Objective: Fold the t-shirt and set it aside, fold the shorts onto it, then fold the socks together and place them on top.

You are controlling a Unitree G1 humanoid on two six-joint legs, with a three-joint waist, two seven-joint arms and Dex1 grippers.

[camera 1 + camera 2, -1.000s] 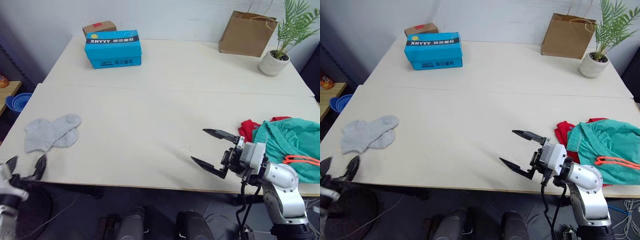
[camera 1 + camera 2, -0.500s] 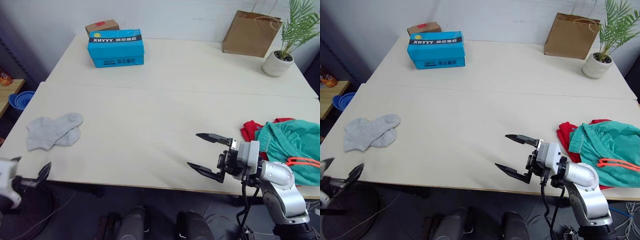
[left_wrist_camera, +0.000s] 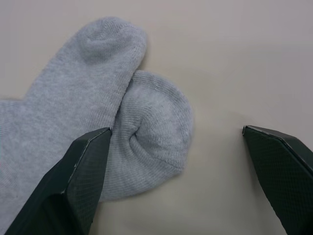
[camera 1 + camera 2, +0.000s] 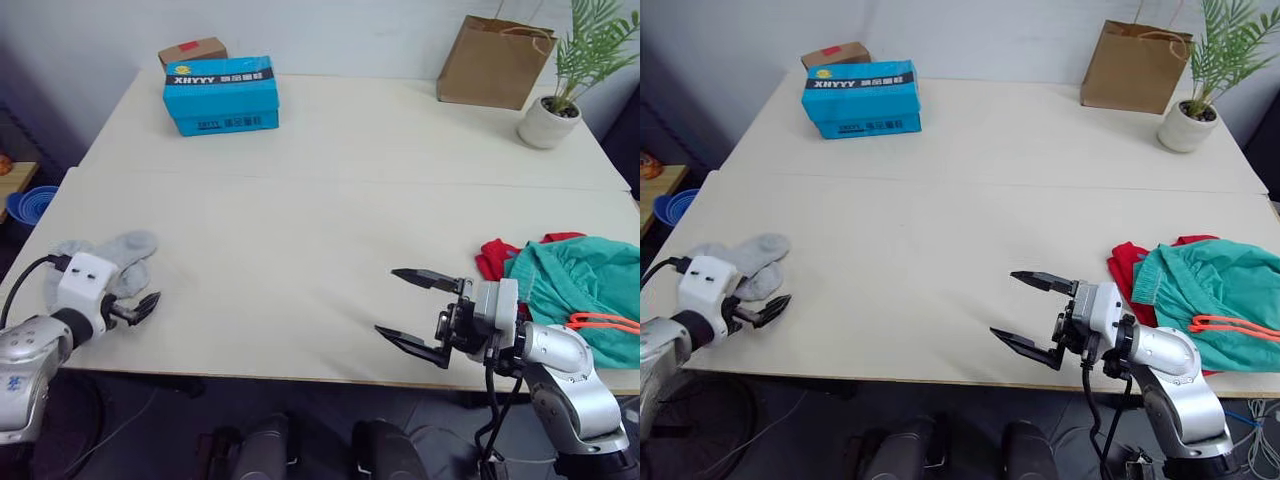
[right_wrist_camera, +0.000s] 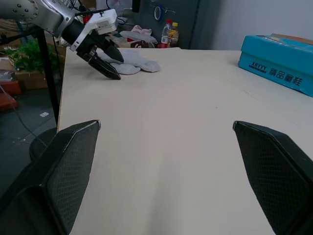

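- Socks (image 3: 105, 105): two small heather-grey knit pieces lying flat and overlapped on the table (image 4: 300, 190), toes side by side. One toe sits between the left gripper's (image 4: 140, 306) spread fingers, brushing the inner face of one finger (image 3: 80, 176); the other finger stands off over bare tabletop.
- Handling, as a judgement: light, limp, slightly grippy knit. They should bunch under a pinch rather than slide. Best hold looks like the overlap of the two toes, so both come up together.
- Left gripper: fingers apart, nothing held, low over the near edge of the table.
- T-shirt (image 4: 492, 256): red, crumpled, mostly buried under the shorts (image 4: 585, 285), just beyond the right gripper (image 4: 415, 309) on its outer side. Thin and floppy by the look; will need both hands at hem or shoulders to spread it.
- Shorts: teal-green, heaped on the shirt, orange-red drawstring (image 4: 603, 320) trailing out near the table edge. Soft; the gathered waistband is the firmest place to take.
- Right gripper: fingers wide apart, empty, over bare table beside the heap.
- Judged stage: nothing folded yet.
- Far from both grippers: blue box (image 4: 221, 94), paper bag (image 4: 494, 62), potted plant (image 4: 565, 85).
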